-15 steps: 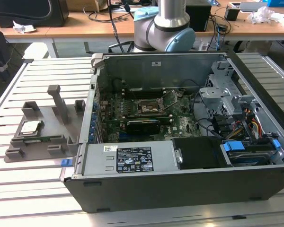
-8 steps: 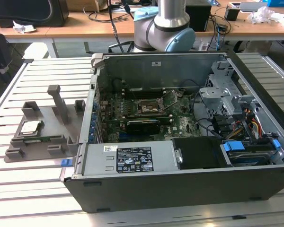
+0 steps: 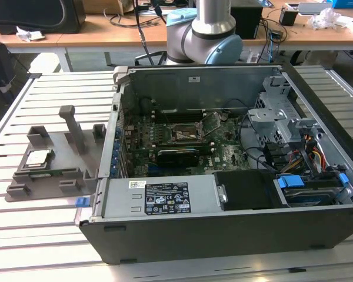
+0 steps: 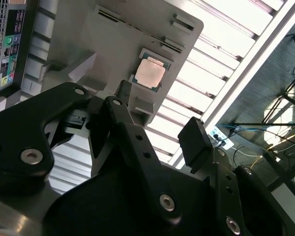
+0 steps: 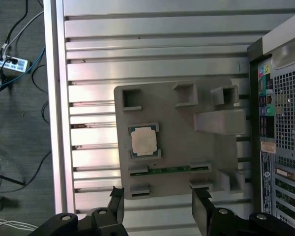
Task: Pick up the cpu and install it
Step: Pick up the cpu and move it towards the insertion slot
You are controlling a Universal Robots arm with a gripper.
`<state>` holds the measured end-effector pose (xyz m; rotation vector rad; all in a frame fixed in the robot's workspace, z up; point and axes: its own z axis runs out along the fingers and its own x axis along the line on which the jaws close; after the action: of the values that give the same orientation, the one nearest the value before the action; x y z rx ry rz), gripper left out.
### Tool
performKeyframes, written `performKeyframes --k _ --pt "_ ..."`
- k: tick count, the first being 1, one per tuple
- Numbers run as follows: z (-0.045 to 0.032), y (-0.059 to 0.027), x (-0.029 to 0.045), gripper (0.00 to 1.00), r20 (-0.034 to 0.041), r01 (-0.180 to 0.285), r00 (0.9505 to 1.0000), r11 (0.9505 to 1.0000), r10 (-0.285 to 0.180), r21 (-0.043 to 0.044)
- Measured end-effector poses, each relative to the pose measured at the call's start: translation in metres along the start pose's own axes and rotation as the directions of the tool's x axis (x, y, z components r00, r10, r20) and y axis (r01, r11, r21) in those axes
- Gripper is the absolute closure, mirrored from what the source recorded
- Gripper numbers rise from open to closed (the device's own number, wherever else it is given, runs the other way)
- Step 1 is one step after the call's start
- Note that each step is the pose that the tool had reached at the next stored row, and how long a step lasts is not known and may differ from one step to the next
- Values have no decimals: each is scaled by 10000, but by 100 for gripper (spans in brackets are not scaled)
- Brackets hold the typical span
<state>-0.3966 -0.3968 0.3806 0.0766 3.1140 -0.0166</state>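
The cpu (image 3: 36, 158), a small square chip with a dull silver top, lies flat in a recess of the grey plastic tray (image 3: 62, 147) at the exterior view's left. In the first wrist view the cpu (image 5: 144, 141) rests on the tray (image 5: 187, 147), and my gripper (image 5: 160, 210) hangs well above the tray's edge, open, with nothing between its black fingers (image 5: 117, 204). In the second wrist view the cpu (image 4: 150, 73) sits on the tray (image 4: 113, 39), beyond my open gripper (image 4: 160, 123). The motherboard socket (image 3: 183, 134) sits inside the open computer case.
The open computer case (image 3: 223, 194) fills the middle of the slatted metal table (image 3: 47, 235), right beside the tray. An upright grey post (image 3: 73, 126) rises from the tray. The arm's base (image 3: 203, 35) stands behind the case. Cables and a power strip (image 5: 7, 61) lie on the floor.
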Motion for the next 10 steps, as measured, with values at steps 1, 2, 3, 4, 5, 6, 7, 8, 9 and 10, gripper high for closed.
performKeyframes --k 1,2,3,4,5,6,7,8,9,10 --pt "4 0 0 34 0 0 10000 10000 0 0" --pt "8 0 0 34 0 0 10000 10000 0 0" --pt "10 0 0 34 -1 0 10000 10000 0 1" --pt "13 0 0 34 0 0 10000 10000 0 0" --pt "16 0 0 34 1 0 10000 10000 0 0" --pt "20 0 0 34 1 0 10000 10000 0 -1" --pt "23 0 1 34 0 0 10000 10000 0 0" --pt "25 0 1 34 0 0 10000 10000 0 0" --pt "28 0 1 34 -1 0 10000 10000 0 1" --pt "31 0 1 34 0 1 10000 10000 -1 1"
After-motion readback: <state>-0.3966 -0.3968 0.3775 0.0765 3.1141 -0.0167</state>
